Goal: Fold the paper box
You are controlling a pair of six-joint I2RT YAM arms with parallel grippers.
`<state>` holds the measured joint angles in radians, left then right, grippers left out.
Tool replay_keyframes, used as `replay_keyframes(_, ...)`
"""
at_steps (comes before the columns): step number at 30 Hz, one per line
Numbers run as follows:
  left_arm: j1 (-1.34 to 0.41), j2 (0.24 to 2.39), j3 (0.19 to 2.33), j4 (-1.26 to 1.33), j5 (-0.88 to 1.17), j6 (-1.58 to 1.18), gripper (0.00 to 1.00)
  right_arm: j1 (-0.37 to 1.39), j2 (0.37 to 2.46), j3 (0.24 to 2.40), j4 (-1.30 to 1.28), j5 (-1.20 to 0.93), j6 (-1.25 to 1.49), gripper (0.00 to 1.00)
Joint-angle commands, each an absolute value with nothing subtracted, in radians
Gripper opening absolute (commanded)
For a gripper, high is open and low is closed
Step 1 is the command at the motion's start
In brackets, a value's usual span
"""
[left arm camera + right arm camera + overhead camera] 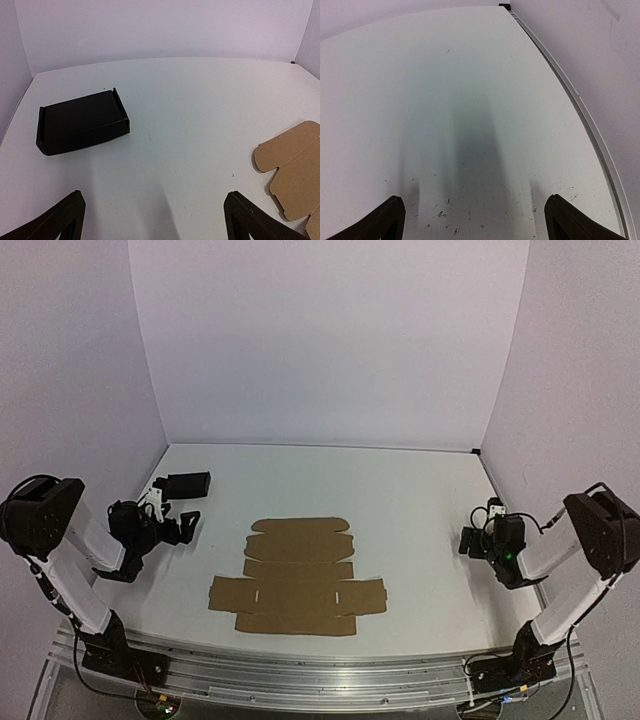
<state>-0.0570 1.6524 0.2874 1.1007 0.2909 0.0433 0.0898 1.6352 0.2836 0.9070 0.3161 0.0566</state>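
The paper box (298,578) lies as a flat brown die-cut cardboard sheet with flaps and slots in the middle of the white table. Its left flaps (295,172) show at the right edge of the left wrist view. My left gripper (175,522) hovers at the table's left side, apart from the sheet, jaws wide open and empty; in its own view the left gripper (155,220) frames bare table. At the far right my right gripper (472,537) is also open and empty, well away from the sheet. The right wrist view has the right gripper (472,220) over bare table only.
A small black rectangular block (186,483) sits at the back left, just beyond the left gripper; the black block (80,122) fills the left of the left wrist view. White walls enclose the table on three sides. A metal rail (300,670) runs along the near edge.
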Motion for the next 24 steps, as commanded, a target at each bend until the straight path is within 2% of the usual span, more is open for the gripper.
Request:
replay_keyframes(1, -0.054, 1.653, 0.305, 1.154, 0.282, 0.029, 1.0, 0.087, 1.474, 0.422, 0.626, 0.349, 0.089, 0.98)
replay_keyframes(2, -0.053, 1.652, 0.305, 1.155, 0.282, 0.029, 1.0, 0.087, 1.446, 0.46, 0.541, 0.351, 0.132, 0.98)
replay_keyframes(5, -0.053, 1.655, 0.302, 1.173, 0.282, 0.029, 1.0, 0.087, 1.378, 0.558, 0.375, 0.187, 0.21, 0.98)
replay_keyframes(7, -0.053, 1.609, 0.288, 1.163, 0.346, 0.053, 1.0, 0.087, 1.364, 0.638, 0.255, 0.064, 0.273, 0.94)
replay_keyframes(10, -0.085, 1.385, 0.353, 0.829, 0.617, 0.236, 1.0, 0.087, 1.351, 0.732, 0.111, -0.074, 0.385, 0.88)
replay_keyframes(13, -0.211, 1.206, 0.378, 0.701, 0.603, 0.293, 1.0, 0.107, 1.35, 0.766, 0.069, -0.234, 0.548, 0.78)
replay_keyframes(15, -0.29, 1.154, 0.456, 0.45, 0.714, 0.448, 1.0, 0.182, 1.369, 0.784, 0.016, -0.244, 0.622, 0.74)
replay_keyframes(19, -0.484, 1.179, 0.601, 0.05, 0.696, 0.634, 1.0, 0.368, 1.459, 0.898, -0.179, -0.153, 0.644, 0.73)
replay_keyframes(21, -0.615, 1.205, 0.637, -0.078, 0.649, 0.756, 1.0, 0.421, 1.523, 0.947, -0.26, -0.182, 0.689, 0.69)
replay_keyframes(24, -0.768, 1.228, 0.659, -0.166, 0.567, 0.791, 1.0, 0.501, 1.581, 0.991, -0.303, -0.241, 0.714, 0.66)
